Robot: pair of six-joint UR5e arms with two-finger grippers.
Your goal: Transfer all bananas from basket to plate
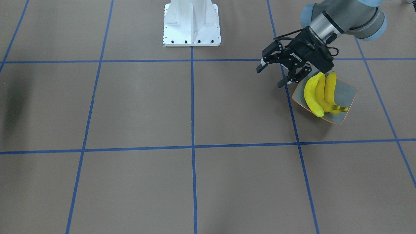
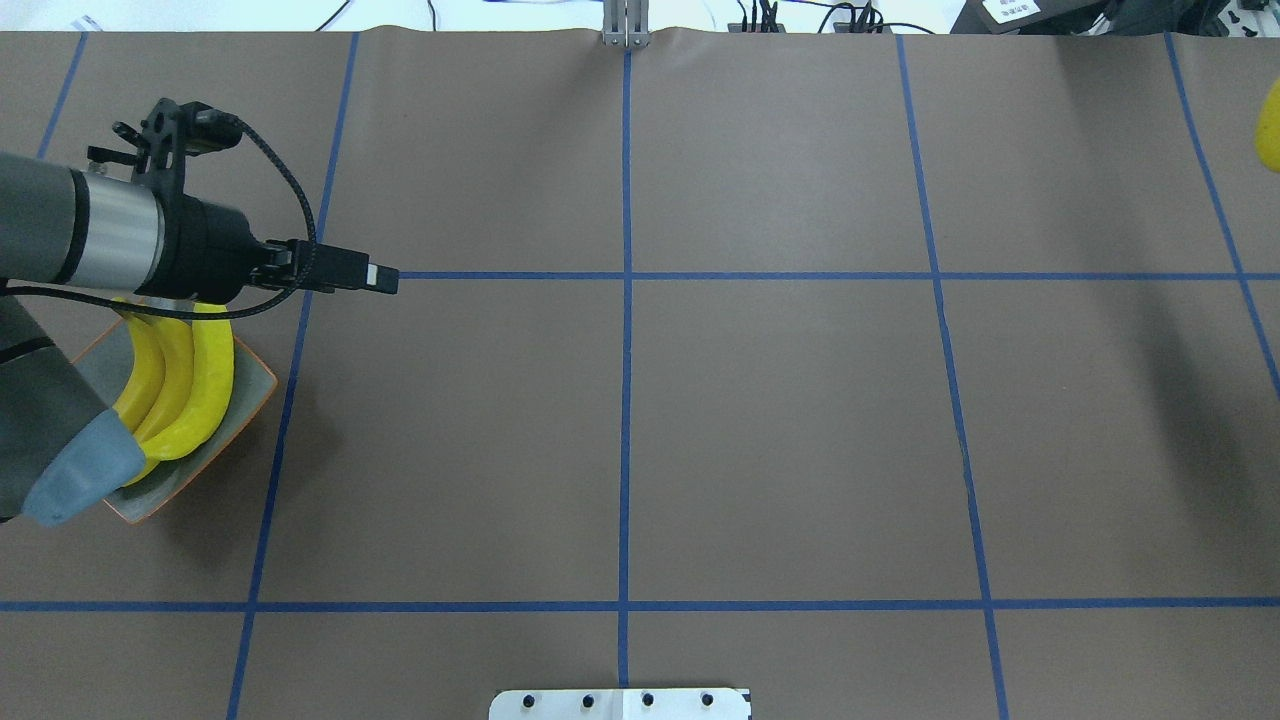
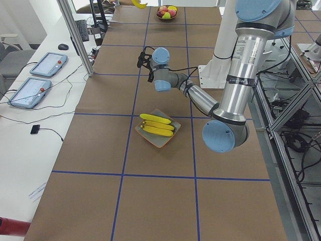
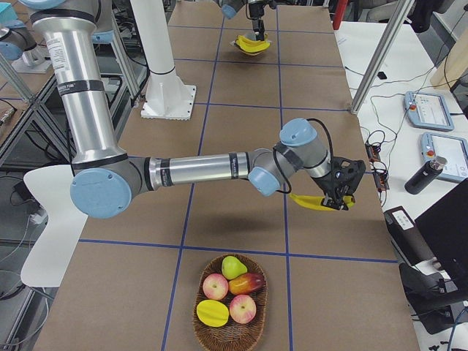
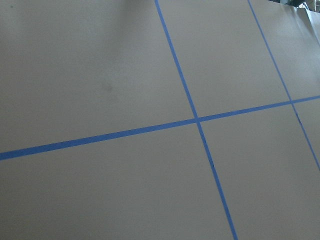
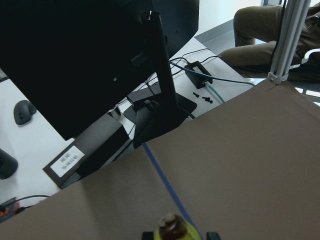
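Three yellow bananas (image 1: pixel 317 96) lie side by side in the square grey-blue plate (image 1: pixel 346 96) with the orange rim, also seen in the overhead view as bananas (image 2: pixel 205 380) on the plate (image 2: pixel 250 385). My left gripper (image 1: pixel 272 75) hangs open and empty just beside the plate's edge, pointing away from it. My right gripper (image 4: pixel 338 199) is shut on a fourth banana (image 4: pixel 314 201), held above the table; its dark stem tip (image 6: pixel 170 227) shows between the fingers. The wicker basket (image 4: pixel 232 336) sits near that arm.
The basket holds apples, a pear and a yellow star fruit. The white robot base (image 1: pixel 191 24) stands at the table's edge. Blue tape lines grid the brown table. Monitors, cables and tablets line the far side, where a person's legs show.
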